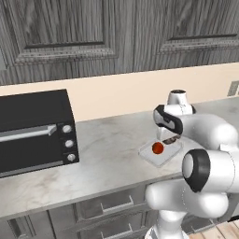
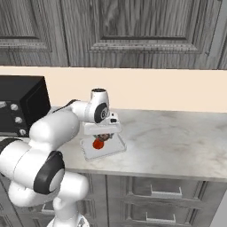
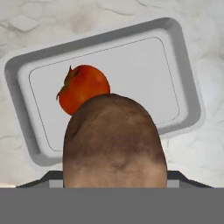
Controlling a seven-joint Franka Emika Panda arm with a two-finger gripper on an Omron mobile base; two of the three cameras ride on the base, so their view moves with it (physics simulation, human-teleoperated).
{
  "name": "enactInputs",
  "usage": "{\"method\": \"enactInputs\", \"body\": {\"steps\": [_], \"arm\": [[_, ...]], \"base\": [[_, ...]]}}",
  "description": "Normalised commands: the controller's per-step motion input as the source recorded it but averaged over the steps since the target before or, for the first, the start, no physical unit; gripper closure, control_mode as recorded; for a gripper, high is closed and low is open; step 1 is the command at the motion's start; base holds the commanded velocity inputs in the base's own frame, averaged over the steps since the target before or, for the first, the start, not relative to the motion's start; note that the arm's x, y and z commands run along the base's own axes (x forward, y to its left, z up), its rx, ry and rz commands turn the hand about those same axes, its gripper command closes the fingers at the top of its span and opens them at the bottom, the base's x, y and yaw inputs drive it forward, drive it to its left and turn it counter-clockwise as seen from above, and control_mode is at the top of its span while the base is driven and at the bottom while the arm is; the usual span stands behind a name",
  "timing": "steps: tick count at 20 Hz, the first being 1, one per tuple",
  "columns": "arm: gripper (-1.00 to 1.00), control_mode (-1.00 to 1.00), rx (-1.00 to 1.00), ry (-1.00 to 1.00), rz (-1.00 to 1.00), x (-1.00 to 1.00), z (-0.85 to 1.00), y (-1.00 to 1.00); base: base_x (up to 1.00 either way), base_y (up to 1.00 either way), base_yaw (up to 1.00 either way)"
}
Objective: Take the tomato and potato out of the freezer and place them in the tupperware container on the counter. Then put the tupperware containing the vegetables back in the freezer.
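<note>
1. My claw (image 2: 102, 133) hung over the tupperware container (image 3: 183, 87), which sat on the marbled bench (image 1: 107, 154) to the right of the black toaster oven (image 1: 32, 130).
2. In the hand view the brown potato (image 3: 114, 142) loomed large and close, pinched in my claw, with the jaws spread about as wide as the potato itself.
3. The tomato (image 3: 82, 89) already lay inside the container, toward one end; the rest of the floor was bare.
4. The potato appeared to hang partly over the tomato. I judged that letting go there could drop it onto the tomato, so that it rolled off, or knocked the tomato up against the low rim.
5. The container looked shallow and light. A potato released from too high might bounce out over the rim, or push the container along the bench.
6. The container sat fairly near the front edge of the bench, so a shove that way carried some risk.
7. The freezer step had not yet been done.
</note>
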Motion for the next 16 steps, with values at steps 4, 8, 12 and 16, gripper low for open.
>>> {"method": "enactInputs", "body": {"steps": [4,8,12,16], "arm": [[1.0,-1.0,0.0,0.05,0.07,0.31,-0.67,0.0],[1.0,-1.0,0.0,0.0,0.06,0.32,-0.46,-0.13],[1.0,-1.0,0.0,0.0,0.07,0.12,-0.43,-0.13],[1.0,-1.0,0.0,-0.03,0.09,-0.14,-0.51,0.08]], "base": [[0.0,0.0,0.0],[0.0,0.0,0.0],[0.0,0.0,0.0],[0.0,0.0,0.0]]}}
